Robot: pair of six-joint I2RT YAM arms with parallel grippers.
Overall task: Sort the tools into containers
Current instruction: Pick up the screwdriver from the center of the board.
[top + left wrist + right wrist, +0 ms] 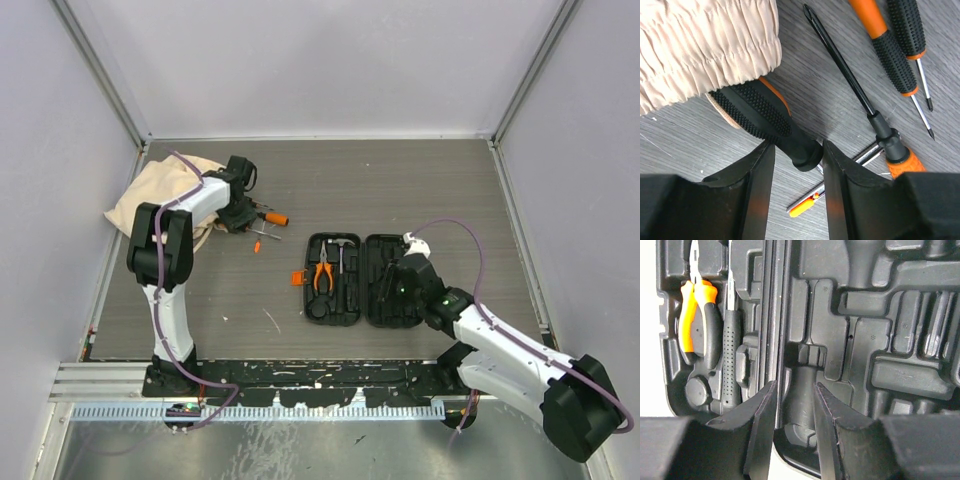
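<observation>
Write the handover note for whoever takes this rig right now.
Left gripper: jaws either side of a black tool handle beside the cloth bag; grip unclear.
Right gripper: open, empty, over the case.
Done: pliers and hammer sit in the case.
To do: the screwdrivers lying loose on the table.

nothing legible anywhere, folks: no brand, no number, no label in any view. closest thing is a few tiny embossed marks in the moulded tray of the black case point(865, 340), too small to read.
</observation>
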